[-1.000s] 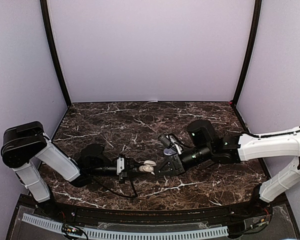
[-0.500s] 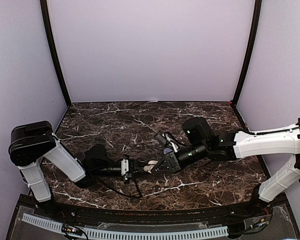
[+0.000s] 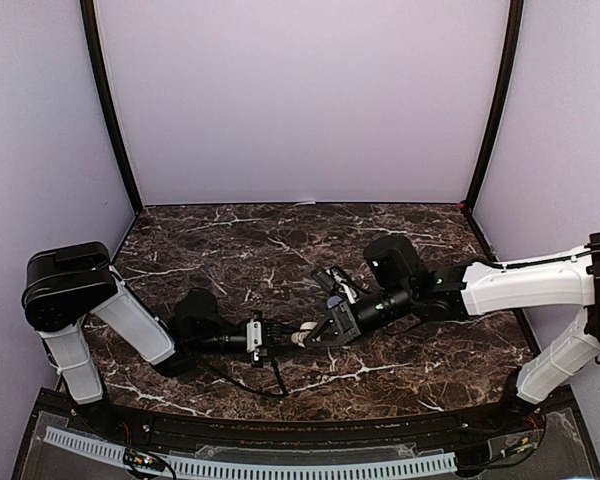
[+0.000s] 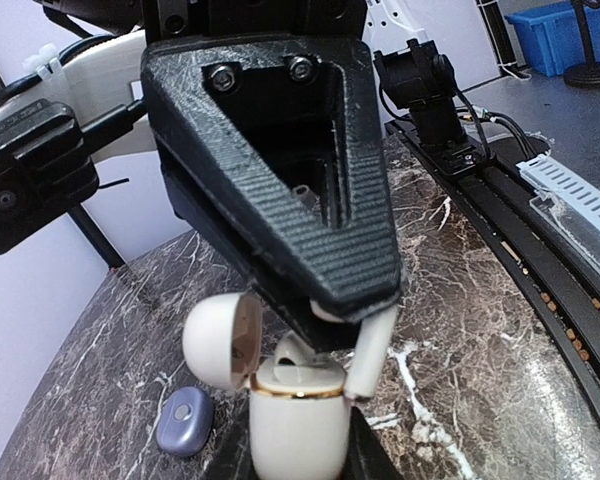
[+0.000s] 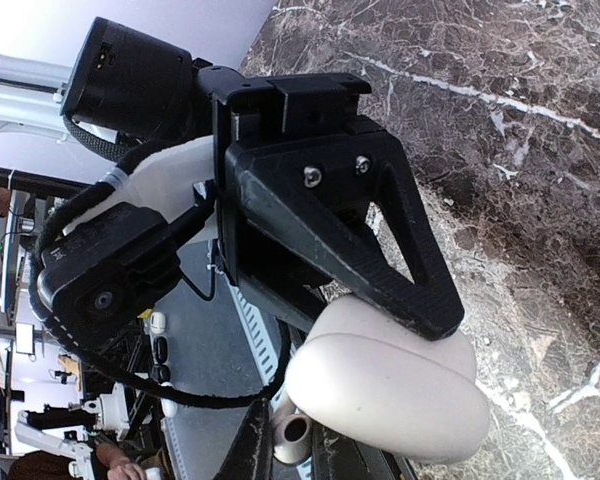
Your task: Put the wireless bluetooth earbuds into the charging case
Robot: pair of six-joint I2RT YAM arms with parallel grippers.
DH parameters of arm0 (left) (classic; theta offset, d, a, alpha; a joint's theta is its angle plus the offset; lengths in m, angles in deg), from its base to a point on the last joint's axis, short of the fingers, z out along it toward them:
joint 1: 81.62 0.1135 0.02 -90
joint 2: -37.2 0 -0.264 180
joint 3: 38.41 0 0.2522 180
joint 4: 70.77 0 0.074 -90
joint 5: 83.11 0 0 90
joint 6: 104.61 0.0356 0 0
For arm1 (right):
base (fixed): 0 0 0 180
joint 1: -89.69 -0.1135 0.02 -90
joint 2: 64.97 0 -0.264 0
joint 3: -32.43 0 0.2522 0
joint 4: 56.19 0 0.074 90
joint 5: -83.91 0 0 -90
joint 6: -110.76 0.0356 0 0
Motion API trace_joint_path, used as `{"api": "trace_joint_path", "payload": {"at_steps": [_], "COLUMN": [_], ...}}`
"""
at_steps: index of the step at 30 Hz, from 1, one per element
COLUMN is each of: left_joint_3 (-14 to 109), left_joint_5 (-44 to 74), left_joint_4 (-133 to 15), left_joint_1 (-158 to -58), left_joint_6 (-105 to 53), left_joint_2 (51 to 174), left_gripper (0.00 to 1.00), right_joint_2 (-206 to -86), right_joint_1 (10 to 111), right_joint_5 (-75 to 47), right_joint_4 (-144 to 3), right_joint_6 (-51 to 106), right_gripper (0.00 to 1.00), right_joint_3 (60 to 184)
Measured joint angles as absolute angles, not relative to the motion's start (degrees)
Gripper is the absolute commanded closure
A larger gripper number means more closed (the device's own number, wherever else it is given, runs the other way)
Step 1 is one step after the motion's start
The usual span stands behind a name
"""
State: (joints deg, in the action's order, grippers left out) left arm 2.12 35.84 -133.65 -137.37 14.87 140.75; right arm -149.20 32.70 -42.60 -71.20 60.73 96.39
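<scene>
Over the dark marble table (image 3: pixel 280 250), the left gripper (image 3: pixel 278 338) clamped the white case (image 4: pixel 295 425), lid (image 4: pixel 220 335) open, likely to steady it; the right gripper (image 4: pixel 345 305) pinched a white earbud (image 4: pixel 370 345) at the case's mouth, seemingly to seat it inside.

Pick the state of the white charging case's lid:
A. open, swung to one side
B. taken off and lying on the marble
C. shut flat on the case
A: in the left wrist view the lid of the white charging case stands tipped aside on its hinge, baring the gold rim, with a white earbud at that rim's edge.
</scene>
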Motion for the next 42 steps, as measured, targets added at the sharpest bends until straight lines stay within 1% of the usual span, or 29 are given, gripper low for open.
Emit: {"api": "trace_joint_path", "payload": {"at_steps": [12,22,42], "left_joint_3": [1.66,0.89,0.78], "left_joint_5": [34.66,34.20,31.12], "left_joint_4": [-135.13,-135.99,-135.11], "left_joint_1": [-137.56,-138.13,-138.92], "left_joint_6": [15.87,16.16,18.02], "left_joint_2": [140.81,140.81,140.81], "left_gripper": [1.00,1.00,1.00], "right_joint_2": [-148.06,-144.26,-144.96], "right_joint_1": [33.97,34.12,34.14], "right_joint_5": [-42.77,-42.01,-39.93], "right_joint_4": [-66.66,-64.87,-64.65], "right_joint_6": [66.81,67.64,68.23], "right_gripper": [1.00,1.00,1.00], "right_joint_3": [92.04,91.62,91.64]}}
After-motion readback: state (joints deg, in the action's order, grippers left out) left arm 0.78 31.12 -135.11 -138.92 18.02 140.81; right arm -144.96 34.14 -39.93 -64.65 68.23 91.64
